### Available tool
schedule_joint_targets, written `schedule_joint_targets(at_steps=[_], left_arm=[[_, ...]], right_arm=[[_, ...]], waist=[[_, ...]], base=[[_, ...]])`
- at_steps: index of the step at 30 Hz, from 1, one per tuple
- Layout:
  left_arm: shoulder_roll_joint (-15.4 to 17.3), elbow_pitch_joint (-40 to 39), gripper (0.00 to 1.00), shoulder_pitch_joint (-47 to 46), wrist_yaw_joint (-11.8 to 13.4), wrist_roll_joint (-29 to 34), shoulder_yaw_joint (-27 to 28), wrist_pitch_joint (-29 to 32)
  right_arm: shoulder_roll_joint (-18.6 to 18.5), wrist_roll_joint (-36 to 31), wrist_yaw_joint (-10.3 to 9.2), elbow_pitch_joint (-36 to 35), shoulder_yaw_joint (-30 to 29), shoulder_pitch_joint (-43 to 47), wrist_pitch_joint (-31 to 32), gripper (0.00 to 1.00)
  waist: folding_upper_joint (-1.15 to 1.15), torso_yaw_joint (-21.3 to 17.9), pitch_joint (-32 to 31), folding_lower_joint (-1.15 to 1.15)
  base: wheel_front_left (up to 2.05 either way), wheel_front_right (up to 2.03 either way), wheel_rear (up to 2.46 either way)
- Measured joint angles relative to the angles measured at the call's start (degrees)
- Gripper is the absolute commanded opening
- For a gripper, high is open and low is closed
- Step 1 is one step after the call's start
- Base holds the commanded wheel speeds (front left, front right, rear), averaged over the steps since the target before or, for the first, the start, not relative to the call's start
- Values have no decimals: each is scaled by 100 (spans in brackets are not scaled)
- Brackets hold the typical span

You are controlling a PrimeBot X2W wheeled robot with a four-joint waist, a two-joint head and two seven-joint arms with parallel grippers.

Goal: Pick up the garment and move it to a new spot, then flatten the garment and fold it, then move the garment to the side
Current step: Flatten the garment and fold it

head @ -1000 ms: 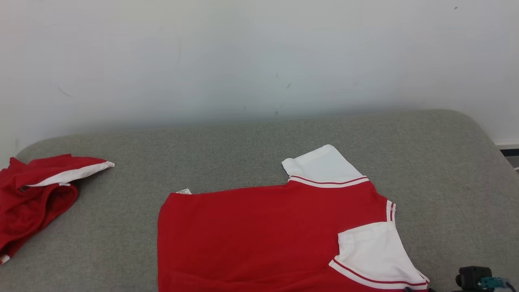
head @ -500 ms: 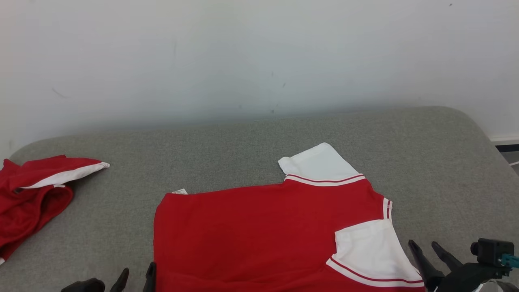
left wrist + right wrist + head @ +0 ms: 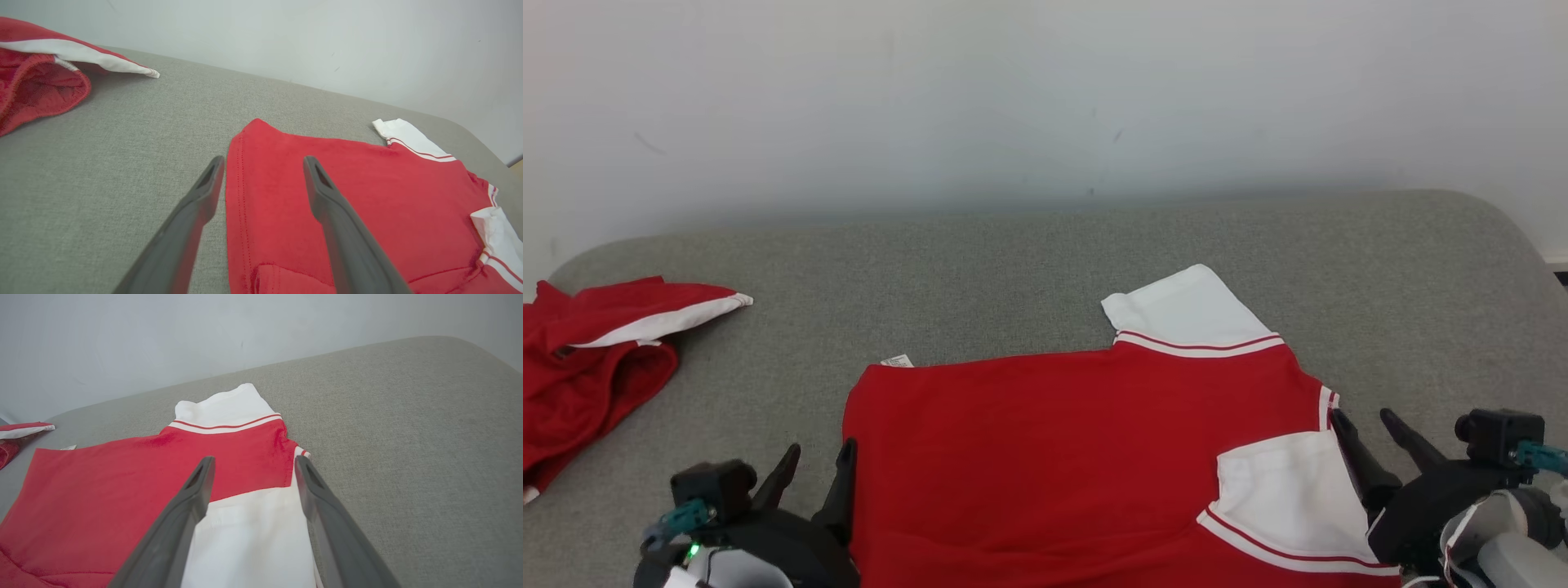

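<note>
The red-and-white garment (image 3: pixel 1054 457) lies flat on the grey padded bench (image 3: pixel 1013 245), left gripper (image 3: pixel 821 447) at its hem edge, right gripper (image 3: pixel 1359 415) beside its white sleeve, both fingers wide and empty, seemingly positioned for folding.

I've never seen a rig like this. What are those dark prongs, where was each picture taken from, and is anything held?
The prongs are fingers of a robot's two grippers. One picture is from a camera on its head, two from cameras on its wrists, looking along the fingers. A red and white shirt lies on a grey cushion; a second garment sits crumpled at far left. The left gripper is at the shirt's left edge, the right gripper at its near white sleeve. Both are open, holding nothing.
</note>
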Motion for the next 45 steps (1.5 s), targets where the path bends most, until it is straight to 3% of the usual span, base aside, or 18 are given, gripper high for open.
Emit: schedule_joint_targets(at_steps=[9, 14, 24, 32, 45], left_arm=[[-113, 772, 100, -1340, -347, -111, -98, 580], [-175, 1257, 100, -1939, -438, -132, -197, 881], [-603, 1835, 100, -2846, -506, -135, -315, 1058], [-706, 2446, 100, -3489, -408, -45, -374, 1114], [-876, 2980, 100, -3880, -653, -160, -526, 1165]], right_arm=[[-56, -253, -132, 268, 58, -1330, 480, 100], [-63, -414, -179, 628, 129, -2203, 777, 100], [-35, -748, -181, 1539, 356, -3679, 1359, 100], [151, -1036, -123, 2346, 648, -4390, 1664, 100], [263, -1283, -70, 3301, 856, -4855, 1805, 100]], waist=[[0, 106, 442, 1], [1, 180, 765, 1], [1, 410, 1461, 1], [1, 697, 1989, 1], [1, 1007, 2366, 0]], base=[[0, 0, 0], [0, 0, 0], [0, 0, 0], [0, 0, 0], [0, 0, 0]])
